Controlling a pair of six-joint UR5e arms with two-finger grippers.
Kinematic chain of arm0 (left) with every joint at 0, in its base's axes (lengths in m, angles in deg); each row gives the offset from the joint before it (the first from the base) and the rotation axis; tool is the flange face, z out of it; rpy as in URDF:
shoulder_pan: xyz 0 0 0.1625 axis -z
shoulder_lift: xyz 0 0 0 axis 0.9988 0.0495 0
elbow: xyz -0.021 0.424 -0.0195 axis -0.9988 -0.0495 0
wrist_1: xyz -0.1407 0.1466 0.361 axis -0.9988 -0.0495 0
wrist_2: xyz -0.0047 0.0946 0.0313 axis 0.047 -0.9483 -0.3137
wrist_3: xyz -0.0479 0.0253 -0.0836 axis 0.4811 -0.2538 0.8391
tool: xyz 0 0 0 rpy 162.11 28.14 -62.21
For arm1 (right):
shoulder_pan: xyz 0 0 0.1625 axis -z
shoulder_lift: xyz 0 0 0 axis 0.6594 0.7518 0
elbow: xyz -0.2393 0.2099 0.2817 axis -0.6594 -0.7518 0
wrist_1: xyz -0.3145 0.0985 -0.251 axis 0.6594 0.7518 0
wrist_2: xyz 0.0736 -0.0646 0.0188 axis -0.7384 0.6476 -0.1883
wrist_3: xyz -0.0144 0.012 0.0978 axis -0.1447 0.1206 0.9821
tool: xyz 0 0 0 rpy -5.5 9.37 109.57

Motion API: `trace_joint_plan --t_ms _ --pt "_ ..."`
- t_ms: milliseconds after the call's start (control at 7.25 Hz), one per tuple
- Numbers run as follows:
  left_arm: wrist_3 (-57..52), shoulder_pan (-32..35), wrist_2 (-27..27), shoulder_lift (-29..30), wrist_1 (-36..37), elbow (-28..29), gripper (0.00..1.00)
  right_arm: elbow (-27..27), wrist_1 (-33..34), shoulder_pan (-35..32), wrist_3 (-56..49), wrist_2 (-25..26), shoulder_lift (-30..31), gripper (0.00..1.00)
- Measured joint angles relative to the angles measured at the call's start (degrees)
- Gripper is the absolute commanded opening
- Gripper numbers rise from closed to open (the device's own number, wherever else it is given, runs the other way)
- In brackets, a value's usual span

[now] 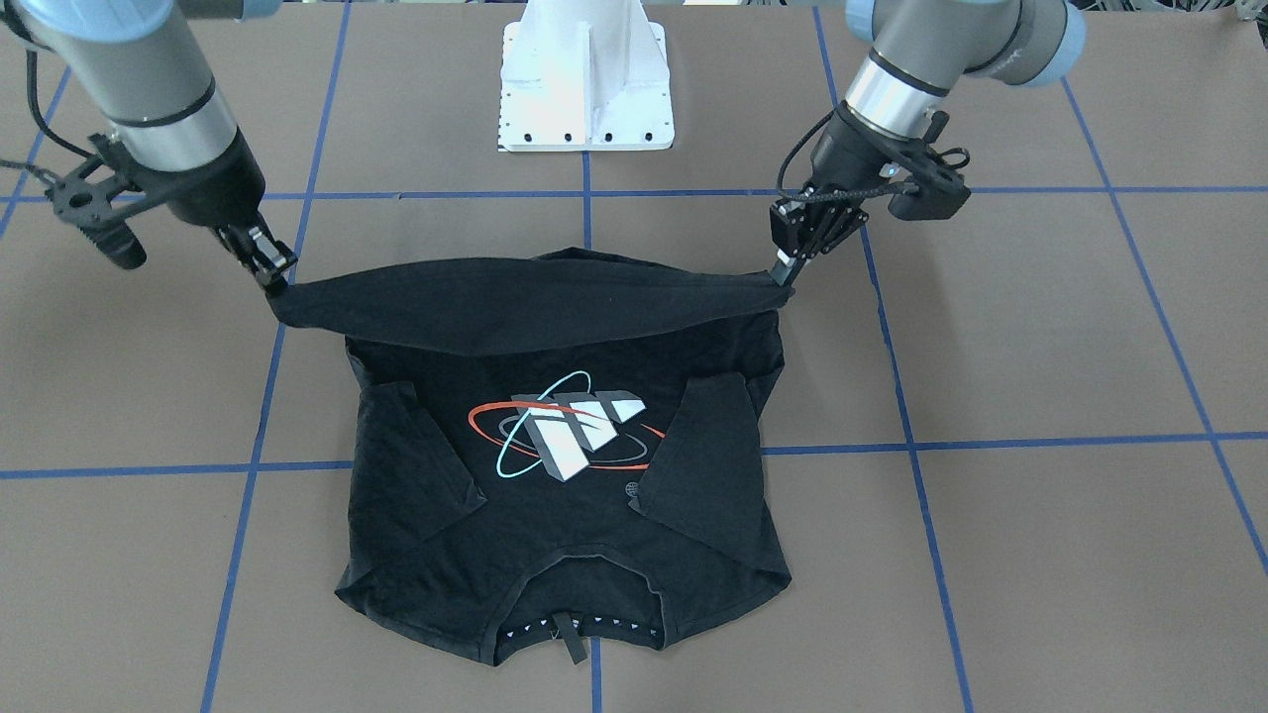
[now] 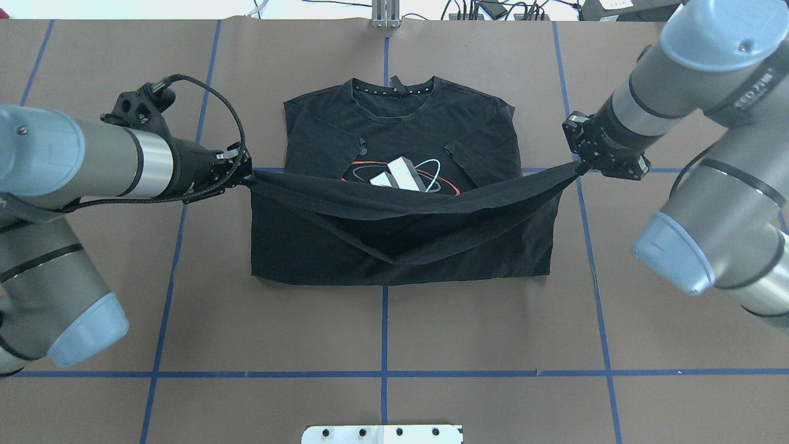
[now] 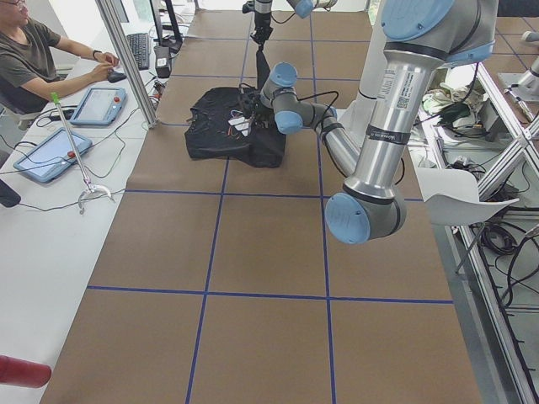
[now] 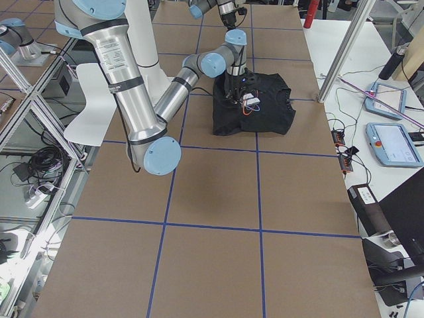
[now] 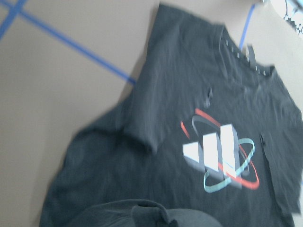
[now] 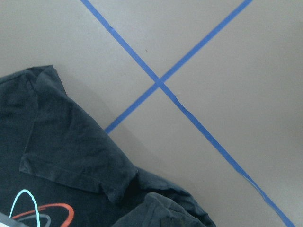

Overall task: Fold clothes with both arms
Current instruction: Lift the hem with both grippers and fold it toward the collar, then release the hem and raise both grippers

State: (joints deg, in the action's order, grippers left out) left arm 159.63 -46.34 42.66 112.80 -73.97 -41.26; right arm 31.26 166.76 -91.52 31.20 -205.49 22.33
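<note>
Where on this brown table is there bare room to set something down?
Bare brown table lies between the black short-sleeved T-shirt and the white pedestal base. Crowded: the middle strip, where the left gripper and right gripper hold its hem stretched.

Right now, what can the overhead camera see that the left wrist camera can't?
Only the overhead view shows the left end effector and the right end effector, each shut on a bottom corner of the T-shirt. That edge hangs stretched between them and hides part of the logo. Only the left wrist view shows the whole logo, uncovered and close up. Both show the black T-shirt, its dotted neckband, the brown table and the blue tape lines.
</note>
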Motion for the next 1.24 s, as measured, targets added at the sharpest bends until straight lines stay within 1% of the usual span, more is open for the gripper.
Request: trace_joint_plan --t_ms 138,276,414,551,689,827,965,1103,1241 --pt "-2.21 2.52 0.01 4.27 -0.34 6.05 0.00 -7.25 -3.28 -1.76 -2.22 -0.12 -2.92 0.00" --pt "-4.69 4.68 -0.01 8.57 -0.88 12.55 0.00 -14.80 -8.14 -3.17 -3.65 -0.13 -5.67 0.00" --pt "-6.63 6.13 -0.07 12.10 -2.96 19.18 0.00 -22.40 -12.46 -3.84 -4.27 -0.10 -9.00 0.00" --pt "-7.59 7.04 -0.18 15.13 -7.07 26.35 0.45 -28.98 -16.19 -4.08 -4.53 -0.05 -11.95 0.71" --pt "-8.00 7.56 -0.40 17.50 -12.37 33.60 0.76 -34.26 -19.64 -4.12 -4.66 0.11 -14.01 1.00" --pt "-8.17 7.99 -0.55 18.78 -16.58 38.54 0.77 -38.22 -21.98 -4.16 -4.62 0.30 -16.13 1.00" --pt "-8.28 8.41 -0.59 19.30 -18.78 40.82 0.77 -40.84 -23.17 -4.19 -4.52 0.42 -18.18 1.00" --pt "-8.35 8.89 -0.54 19.53 -19.69 41.58 0.77 -41.95 -23.69 -4.32 -4.52 0.43 -19.25 1.00" --pt "-8.36 9.30 -0.38 19.60 -19.98 41.60 0.77 -41.74 -23.92 -4.47 -4.29 0.44 -19.46 1.00"
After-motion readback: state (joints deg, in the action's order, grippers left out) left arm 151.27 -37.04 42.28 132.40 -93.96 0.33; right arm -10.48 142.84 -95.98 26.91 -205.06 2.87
